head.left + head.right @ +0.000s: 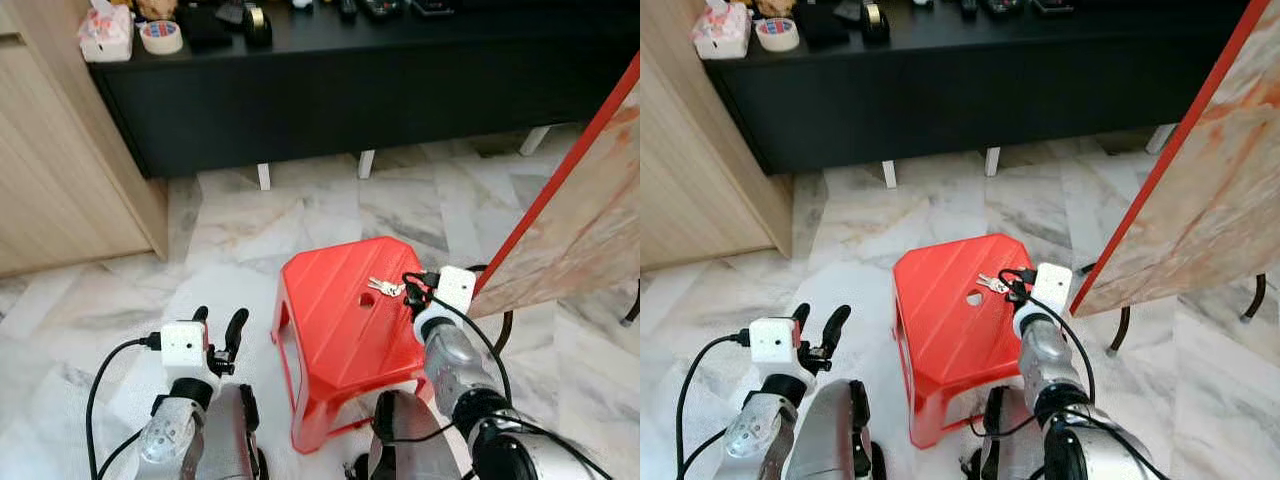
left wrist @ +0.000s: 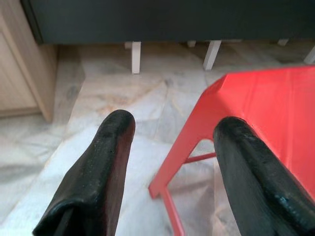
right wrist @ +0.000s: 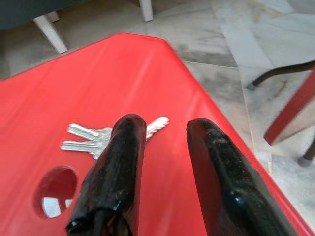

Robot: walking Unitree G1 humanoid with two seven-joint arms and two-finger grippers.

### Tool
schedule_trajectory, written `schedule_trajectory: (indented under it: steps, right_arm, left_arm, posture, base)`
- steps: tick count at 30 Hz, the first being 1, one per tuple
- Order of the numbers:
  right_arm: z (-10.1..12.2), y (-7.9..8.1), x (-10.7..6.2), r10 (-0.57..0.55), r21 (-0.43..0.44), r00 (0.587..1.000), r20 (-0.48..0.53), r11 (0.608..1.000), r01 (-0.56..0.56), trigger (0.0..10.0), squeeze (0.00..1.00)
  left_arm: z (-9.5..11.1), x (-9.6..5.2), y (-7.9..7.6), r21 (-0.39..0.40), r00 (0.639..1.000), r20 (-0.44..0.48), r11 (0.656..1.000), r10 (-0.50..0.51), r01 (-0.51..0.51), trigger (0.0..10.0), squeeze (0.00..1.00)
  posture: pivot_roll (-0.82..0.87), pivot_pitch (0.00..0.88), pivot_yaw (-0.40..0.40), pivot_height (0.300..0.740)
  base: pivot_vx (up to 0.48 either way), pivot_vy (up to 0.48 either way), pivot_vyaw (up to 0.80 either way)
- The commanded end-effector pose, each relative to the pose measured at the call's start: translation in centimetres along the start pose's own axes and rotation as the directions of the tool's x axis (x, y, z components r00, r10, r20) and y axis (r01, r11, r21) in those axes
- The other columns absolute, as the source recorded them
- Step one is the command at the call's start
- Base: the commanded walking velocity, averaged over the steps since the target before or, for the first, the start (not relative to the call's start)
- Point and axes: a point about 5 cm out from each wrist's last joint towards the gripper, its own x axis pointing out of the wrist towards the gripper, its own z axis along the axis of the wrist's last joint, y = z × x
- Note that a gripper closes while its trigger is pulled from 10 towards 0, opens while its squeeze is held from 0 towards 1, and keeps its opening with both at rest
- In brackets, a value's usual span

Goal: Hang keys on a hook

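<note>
Keys (image 3: 106,136) lie flat on the red stool (image 1: 330,330), just beside its round hole (image 3: 56,191). Right gripper (image 3: 165,129) hovers over them, fingers spread with nothing between, one fingertip overlapping the bunch. Left gripper (image 2: 172,132), at the stool's nine o'clock, hangs with fingers wide above the marble floor (image 1: 240,230).

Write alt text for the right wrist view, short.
The right gripper, fingers open, hovers just above a bunch of silver keys lying on a red plastic stool, beside the round hole in its seat. Marble floor lies beyond.
</note>
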Motion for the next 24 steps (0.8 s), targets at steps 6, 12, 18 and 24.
schedule_trajectory:
  steps: [6, 12, 18, 24]
  right_arm:
    - [1.5, -0.3, 0.5, 0.019, -0.082, 1.000, -0.014, 0.996, -0.020, 10.0, 0.00]
    - [1.6, -1.2, 0.7, -0.029, -0.166, 0.997, -0.070, 0.986, 0.017, 10.0, 0.00]
    - [1.5, -1.7, 0.7, -0.038, -0.204, 0.994, -0.102, 0.979, 0.017, 10.0, 0.00]
    - [1.3, -1.9, 0.6, -0.030, -0.236, 0.993, -0.117, 0.972, 0.002, 10.0, 0.00]
  left_arm:
    - [0.9, -0.8, -0.1, -0.008, 1.000, -0.002, 1.000, 0.010, -0.010, 10.0, 0.00]
    - [1.7, -1.6, -0.2, -0.009, 1.000, -0.008, 1.000, 0.014, -0.014, 10.0, 0.00]
    - [2.1, -1.8, -0.4, -0.011, 1.000, -0.007, 1.000, 0.017, -0.017, 10.0, 0.00]
    - [2.4, -2.0, -0.3, -0.009, 1.000, -0.018, 1.000, 0.019, -0.019, 10.0, 0.00]
  posture:
    - [0.17, 0.281, -0.085, 0.567]
    - [0.19, 0.297, -0.087, 0.567]
    - [0.21, 0.308, -0.088, 0.567]
    - [0.22, 0.312, -0.088, 0.567]
  base:
    - [0.000, 0.000, 0.00]
    - [0.000, 0.000, 0.00]
    - [0.000, 0.000, 0.00]
    - [0.000, 0.000, 0.00]
